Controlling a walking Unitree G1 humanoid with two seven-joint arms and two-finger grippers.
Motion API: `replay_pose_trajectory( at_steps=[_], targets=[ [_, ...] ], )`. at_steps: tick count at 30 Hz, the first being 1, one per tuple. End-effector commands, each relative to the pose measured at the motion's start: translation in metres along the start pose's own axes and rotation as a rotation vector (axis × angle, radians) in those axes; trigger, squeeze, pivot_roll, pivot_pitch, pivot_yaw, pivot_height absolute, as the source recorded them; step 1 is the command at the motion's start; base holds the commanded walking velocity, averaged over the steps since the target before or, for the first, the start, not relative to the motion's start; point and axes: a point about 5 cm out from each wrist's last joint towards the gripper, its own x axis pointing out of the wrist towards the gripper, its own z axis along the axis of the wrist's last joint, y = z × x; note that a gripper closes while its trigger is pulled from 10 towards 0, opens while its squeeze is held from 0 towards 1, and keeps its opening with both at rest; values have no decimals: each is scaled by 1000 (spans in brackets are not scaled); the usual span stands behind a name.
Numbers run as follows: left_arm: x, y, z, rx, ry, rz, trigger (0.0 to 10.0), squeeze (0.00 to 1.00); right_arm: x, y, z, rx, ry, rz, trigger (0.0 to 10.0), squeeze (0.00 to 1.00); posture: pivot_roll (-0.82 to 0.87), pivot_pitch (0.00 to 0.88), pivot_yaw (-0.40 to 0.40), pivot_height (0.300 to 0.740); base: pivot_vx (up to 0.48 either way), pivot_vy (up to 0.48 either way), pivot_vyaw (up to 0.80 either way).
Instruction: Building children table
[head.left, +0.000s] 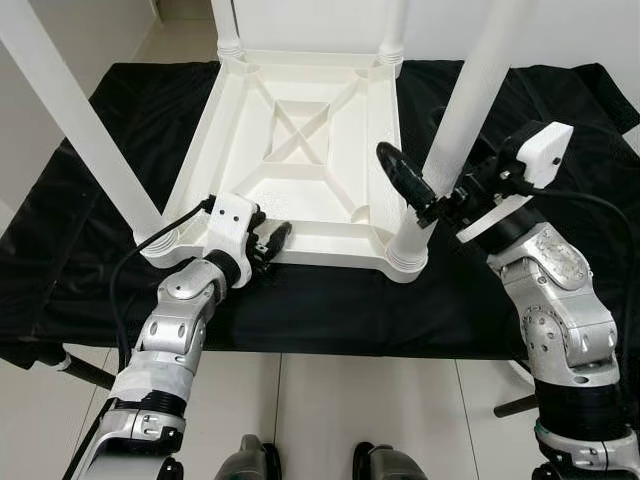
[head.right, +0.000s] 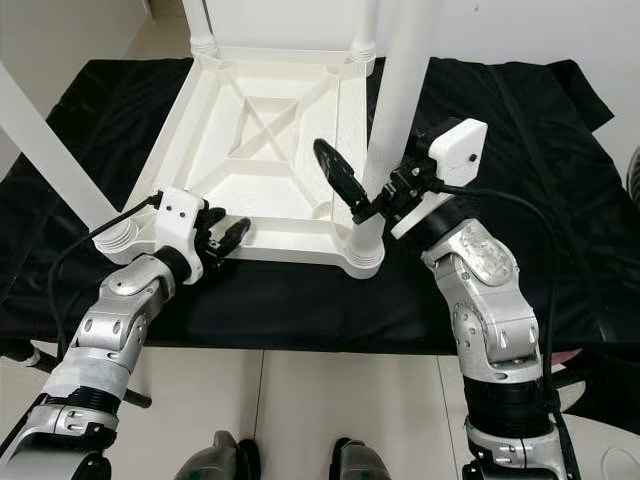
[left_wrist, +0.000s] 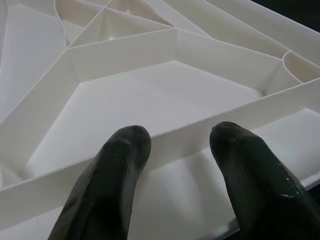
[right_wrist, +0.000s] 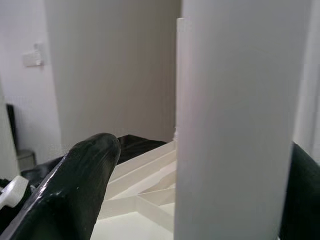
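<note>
floor: pale tiles (head.left: 330, 410) | black cloth (head.left: 330, 310) spread over it | wall: white (right_wrist: 110, 65)

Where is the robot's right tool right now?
In the left eye view, the right tool is on the robot's right, its black fingers open around the near right table leg, just above the upturned white table.

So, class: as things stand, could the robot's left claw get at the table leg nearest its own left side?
Probably yes. The left claw rests open on the upturned table's near rim, and the near-left leg stands beside that arm with nothing between them.
</note>
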Motion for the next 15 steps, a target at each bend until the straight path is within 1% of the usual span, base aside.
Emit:
replay_pose_trajectory(
  at_steps=[1,2,3,4,7,8,9,10,11,12,13,15],
  targets=[
    [-4,19,-6,-12,27,309,10000,0,-1,2,3,-4,-5,-8,9255,0,-77,134,43,740,0,0,0],
    [-4,23,-3,-15,17,332,10000,0,0,2,5,-5,-14,-29,10000,0,-83,127,48,740,0,0,0],
    [-4,23,-3,-15,17,332,10000,0,0,2,5,-5,-14,-29,10000,0,-83,127,48,740,0,0,0],
    [-3,30,2,-24,0,378,10000,0,1,2,8,-22,-21,-54,10000,0,-86,127,49,740,0,0,0],
    [-2,34,4,-30,-5,401,10000,0,1,2,8,-35,-19,-63,10000,0,-86,127,49,740,0,0,0],
    [-2,36,4,-40,-9,416,10000,0,1,2,9,-42,-17,-76,6667,0,-85,129,46,740,0,0,0],
    [-2,36,4,-40,-9,416,10000,0,1,2,9,-42,-17,-76,6667,0,-85,129,46,740,0,0,0],
    [-2,39,3,-69,-16,442,10000,0,0,1,10,-52,-12,-96,5922,0,-85,129,46,740,0,0,0],
    [-2,39,3,-69,-16,442,10000,0,0,1,10,-52,-12,-96,5922,0,-85,129,46,740,0,0,0],
    [-3,42,3,-104,-22,463,10000,0,0,2,11,-50,-8,-113,5098,0,-87,132,45,740,0,0,0],
    [-4,43,2,-127,-27,476,10000,0,-1,3,12,-51,-4,-126,5804,0,-87,135,41,740,0,0,0],
    [-4,43,2,-127,-27,476,10000,0,-1,3,12,-51,-4,-126,5804,0,-87,135,41,740,0,0,0]
  ],
)
